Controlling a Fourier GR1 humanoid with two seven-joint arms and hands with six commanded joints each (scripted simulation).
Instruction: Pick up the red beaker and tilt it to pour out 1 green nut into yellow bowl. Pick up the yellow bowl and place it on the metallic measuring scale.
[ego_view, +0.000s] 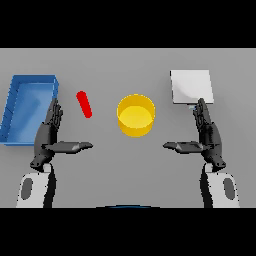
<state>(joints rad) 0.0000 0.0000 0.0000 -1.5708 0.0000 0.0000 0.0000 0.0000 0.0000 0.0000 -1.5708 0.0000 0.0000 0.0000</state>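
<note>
Bare table (105, 170) between both hands, yellow bowl (136, 115) just beyond.

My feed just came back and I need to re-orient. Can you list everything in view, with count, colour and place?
Tray: one, blue, far left of the table.
Beaker: one, red, standing on the table between the tray and the bowl.
Bowl: one, yellow, centre of the table, upright; no nut visible inside.
Scale: one, pale metallic square, far right, behind the right hand.
Table: one, grey, under everything.
Left hand: one, dark, open, near side on the left, by the tray, holding nothing.
Right hand: one, dark, open, near side on the right, fingertips at the scale's near edge, holding nothing.
</note>
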